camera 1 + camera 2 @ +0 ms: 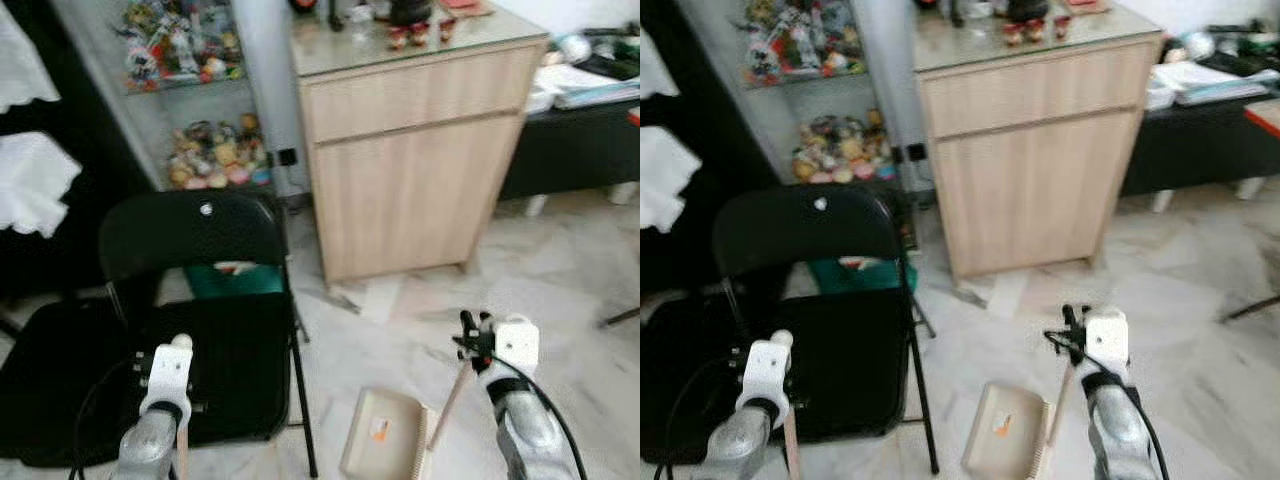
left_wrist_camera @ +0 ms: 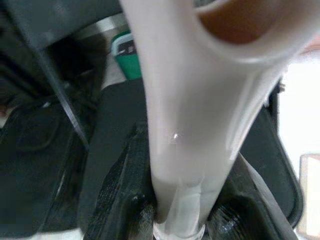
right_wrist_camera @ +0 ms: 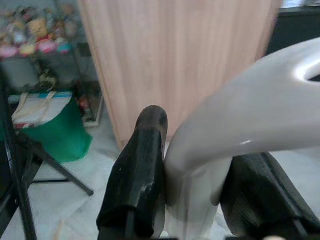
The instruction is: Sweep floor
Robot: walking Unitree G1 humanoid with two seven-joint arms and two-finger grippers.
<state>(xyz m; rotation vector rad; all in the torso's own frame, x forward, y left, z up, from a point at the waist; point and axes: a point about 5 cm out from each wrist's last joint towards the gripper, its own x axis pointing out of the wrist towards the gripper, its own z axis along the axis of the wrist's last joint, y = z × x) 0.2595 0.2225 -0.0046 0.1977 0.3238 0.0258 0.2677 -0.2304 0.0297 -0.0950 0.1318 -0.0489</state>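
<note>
Near right, above the pale marble floor (image 1: 560, 300): right gripper (image 3: 195, 185) clamped narrow on a glossy white looped handle (image 3: 250, 130), black fingers (image 3: 137, 175) pressed against both sides. Below it, thin pale pole (image 1: 447, 405) slanted down and left to the beige plastic dustpan (image 1: 385, 432), lying flat beside the black folding chair (image 1: 195, 330). Near left, over the chair seat: left gripper (image 2: 180, 212) closed tight around a white tubular handle (image 2: 190, 110), long axis running away from the wrist. Farther off, light wooden cabinet (image 1: 420, 160).

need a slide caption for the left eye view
Robot's right gripper holds a dustpan handle, left gripper a pale handle, beside a black folding chair and wooden cabinet.
</note>
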